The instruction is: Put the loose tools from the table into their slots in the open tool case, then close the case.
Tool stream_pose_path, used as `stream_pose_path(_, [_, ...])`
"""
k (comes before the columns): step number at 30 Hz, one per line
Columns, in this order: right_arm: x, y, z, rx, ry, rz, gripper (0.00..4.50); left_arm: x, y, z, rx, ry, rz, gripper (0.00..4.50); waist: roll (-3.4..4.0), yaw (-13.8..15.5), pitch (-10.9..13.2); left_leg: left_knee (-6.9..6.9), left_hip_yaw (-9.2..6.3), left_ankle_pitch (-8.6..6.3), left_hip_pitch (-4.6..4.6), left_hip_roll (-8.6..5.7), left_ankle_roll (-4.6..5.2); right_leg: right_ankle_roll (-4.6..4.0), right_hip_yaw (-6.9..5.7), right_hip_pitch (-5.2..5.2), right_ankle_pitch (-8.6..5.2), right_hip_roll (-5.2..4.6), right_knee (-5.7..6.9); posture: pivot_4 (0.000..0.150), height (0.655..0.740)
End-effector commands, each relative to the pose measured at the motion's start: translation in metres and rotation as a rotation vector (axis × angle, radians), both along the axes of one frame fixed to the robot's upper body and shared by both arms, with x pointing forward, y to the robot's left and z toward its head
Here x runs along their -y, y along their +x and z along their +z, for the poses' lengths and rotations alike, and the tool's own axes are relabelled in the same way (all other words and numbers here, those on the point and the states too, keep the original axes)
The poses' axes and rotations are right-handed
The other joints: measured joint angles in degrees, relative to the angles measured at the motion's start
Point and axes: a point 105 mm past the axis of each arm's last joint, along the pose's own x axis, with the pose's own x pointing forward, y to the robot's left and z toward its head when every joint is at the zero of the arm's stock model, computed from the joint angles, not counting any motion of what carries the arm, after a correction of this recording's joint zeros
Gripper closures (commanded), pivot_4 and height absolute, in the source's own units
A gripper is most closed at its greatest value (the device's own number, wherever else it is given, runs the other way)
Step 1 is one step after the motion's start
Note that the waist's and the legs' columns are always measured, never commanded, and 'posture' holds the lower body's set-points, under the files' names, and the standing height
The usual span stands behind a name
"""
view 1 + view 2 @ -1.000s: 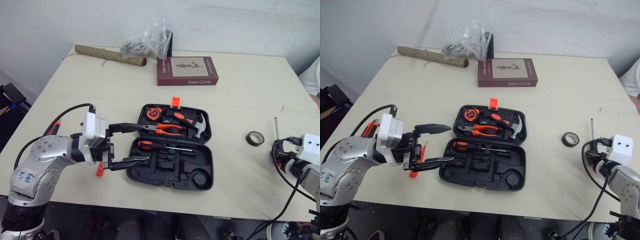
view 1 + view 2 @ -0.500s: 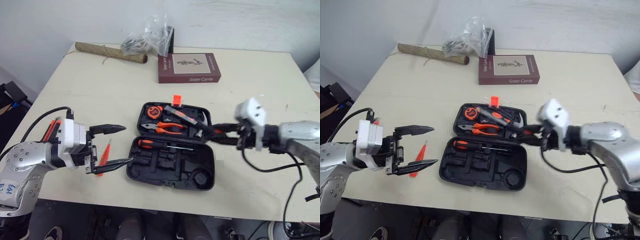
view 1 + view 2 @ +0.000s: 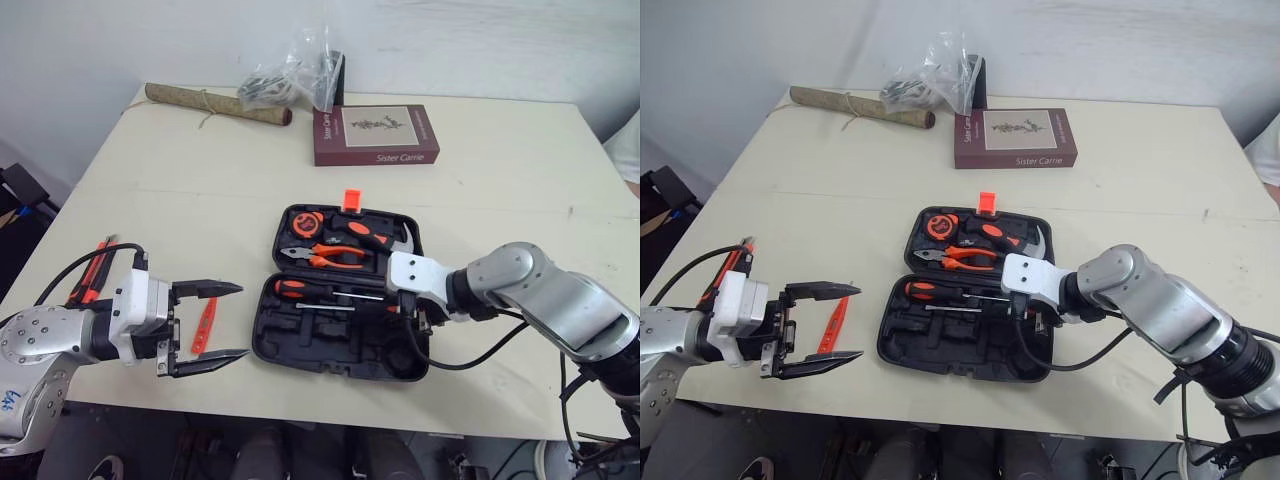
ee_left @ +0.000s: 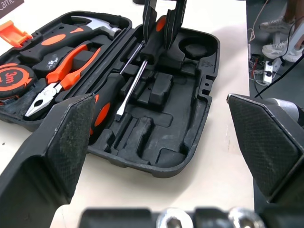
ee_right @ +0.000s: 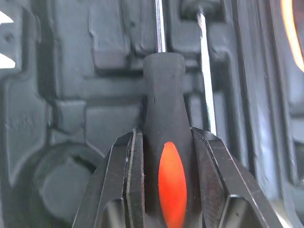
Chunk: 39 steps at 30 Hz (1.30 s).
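Black tool case [image 3: 335,362] with pliers [image 3: 330,257], hammer [image 3: 368,233]; right end effector [image 5: 164,140] around screwdriver [image 5: 163,90]; left end effector [image 3: 243,320] wide.

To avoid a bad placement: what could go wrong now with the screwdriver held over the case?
The black-and-orange screwdriver in the right gripper lies close beside the larger seated screwdriver in the black plastic tool case; released askew, it may rest on a ridge and block closing. The slim orange tool on the table could be forgotten.

book [image 3: 375,135] cover: "Sister Carrie" | tape measure [image 4: 13,80] face: "3m"
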Motion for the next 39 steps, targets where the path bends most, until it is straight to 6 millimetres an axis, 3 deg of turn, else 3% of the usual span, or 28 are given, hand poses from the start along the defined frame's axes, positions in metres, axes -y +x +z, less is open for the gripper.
stream_pose_path(1, [0.003,-0.001,0.003,0.028,-0.015,-0.010,3.47,0.001,-0.003,0.008,0.037,-0.006,0.002,0.00,0.00,0.0,0.0,0.00,0.00,0.00,0.00,0.00,0.00,0.00,0.00,0.00,0.00,0.00,0.00,0.150,0.7400])
stream_pose_path(19, [0.001,-0.006,-0.012,-0.035,-0.004,-0.025,3.47,-0.001,-0.003,0.005,0.027,-0.014,0.024,0.00,-0.05,-0.1,0.0,0.01,-0.01,0.00,0.05,0.00,0.00,0.00,0.00,0.04,0.00,0.00,0.03,0.150,0.7400])
stream_pose_path(20, [0.001,-0.005,-0.011,-0.031,-0.003,-0.022,2.43,-0.001,-0.003,0.005,0.027,-0.015,0.025,0.00,-0.05,-0.1,0.0,0.00,-0.01,0.00,0.05,-0.01,0.00,0.00,0.00,0.04,0.00,0.00,0.03,0.150,0.7400])
stream_pose_path(24, [-0.004,-0.003,-0.002,-0.002,0.040,0.005,0.57,-0.001,-0.003,0.005,0.029,-0.018,0.029,0.00,-0.05,-0.1,0.0,0.01,0.00,0.00,0.04,-0.01,0.00,0.00,0.00,0.04,0.00,0.00,0.03,0.150,0.7400])
stream_pose_path(31, [-0.003,-0.011,0.025,-0.023,0.119,0.104,0.57,-0.004,-0.005,0.005,0.018,-0.022,0.038,0.00,-0.05,-0.2,0.0,0.00,0.00,0.00,0.03,-0.01,0.00,0.00,0.00,0.03,0.00,0.00,0.03,0.150,0.7400])
stream_pose_path(35, [-0.006,-0.009,0.035,0.002,0.344,0.153,0.57,-0.004,-0.005,0.006,0.026,-0.032,0.045,0.00,-0.13,0.0,-0.1,0.01,0.00,0.00,0.05,-0.01,0.01,0.00,-0.01,0.07,0.00,0.01,0.01,0.150,0.7400])
stream_pose_path(37, [-0.011,-0.007,0.035,0.031,0.528,0.158,1.08,-0.003,-0.005,0.006,0.029,-0.035,0.043,0.00,-0.21,0.1,-0.1,-0.01,-0.01,0.00,0.06,0.00,0.00,0.00,-0.03,0.10,0.00,0.03,0.00,0.150,0.7400])
stream_pose_path(39, [-0.011,-0.007,0.026,0.047,0.581,0.169,1.86,-0.002,-0.004,0.006,0.031,-0.033,0.036,0.00,-0.17,0.1,-0.1,0.00,0.01,0.00,0.05,0.01,0.00,0.00,-0.02,0.09,0.00,0.04,0.02,0.150,0.7400])
